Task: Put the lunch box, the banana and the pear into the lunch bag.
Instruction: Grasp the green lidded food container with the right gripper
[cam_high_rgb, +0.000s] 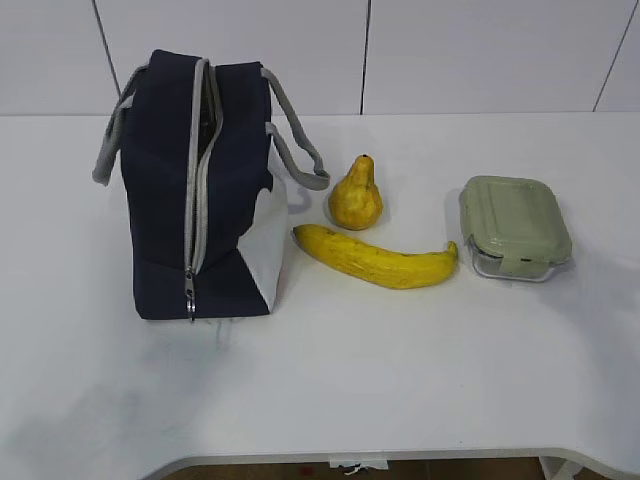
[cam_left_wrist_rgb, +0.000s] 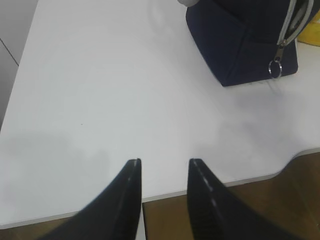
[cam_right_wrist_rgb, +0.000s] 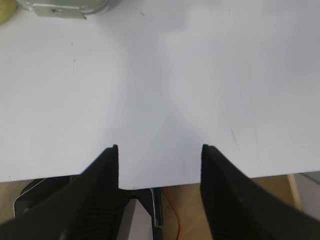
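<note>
- A navy bag stands upright on the left half of the white tabletop, its grey zipper strip facing the camera, parted near the top, the metal pull hanging low near the base.
- Two grey handles loop off the bag's top to either side.
- A pear sits upright just right of the bag, near the tabletop's middle.
- A banana lies in front of the pear, close to it, one tip near the bag's white panel.
- A box with a pale green lid rests at the banana's other tip, toward the right edge.
- The left gripper hangs over the front edge, jaws partly spread, holding nothing.
- The right gripper hangs over the front edge too, jaws wide apart and empty.
</note>
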